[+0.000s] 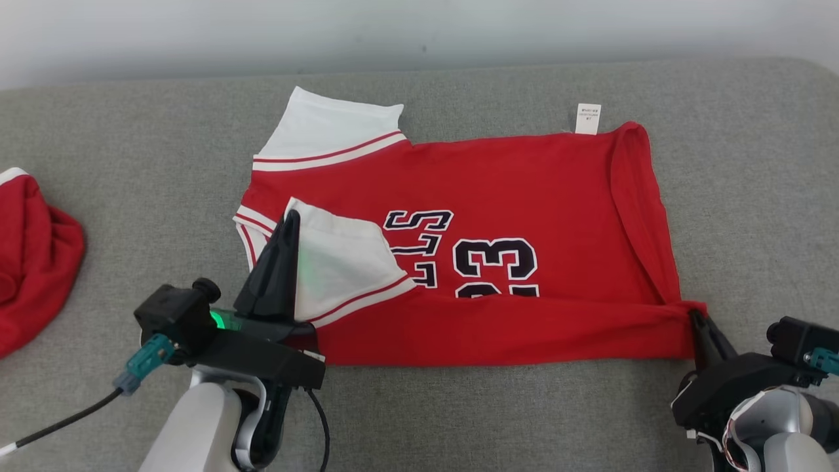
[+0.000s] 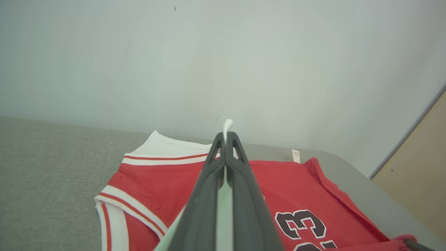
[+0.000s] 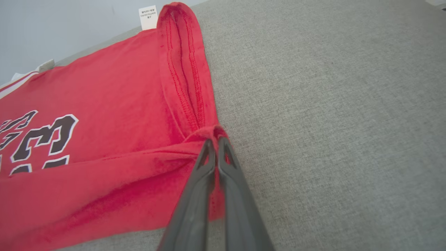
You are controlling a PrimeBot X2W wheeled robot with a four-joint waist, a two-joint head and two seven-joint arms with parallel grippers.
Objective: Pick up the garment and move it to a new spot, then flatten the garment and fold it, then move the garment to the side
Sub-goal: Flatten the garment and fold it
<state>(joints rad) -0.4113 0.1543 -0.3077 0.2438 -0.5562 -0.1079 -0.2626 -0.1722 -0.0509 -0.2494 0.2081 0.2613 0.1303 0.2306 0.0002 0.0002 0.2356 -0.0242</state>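
On grey woven padding (image 1: pixel 459 413) | hiding lettering (image 1: pixel 459 255) under folded red jersey (image 1: pixel 524 170) | pinching white sleeve (image 1: pixel 341 262) with left gripper (image 1: pixel 293 219) | clamping hem (image 1: pixel 639 196) with right gripper (image 1: pixel 693 316)

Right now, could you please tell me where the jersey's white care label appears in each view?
Head view: care label upper right, at the jersey's far edge.
Left wrist view: label right of centre.
Right wrist view: label at top, left of centre.
Shared landmark: the printed 23.
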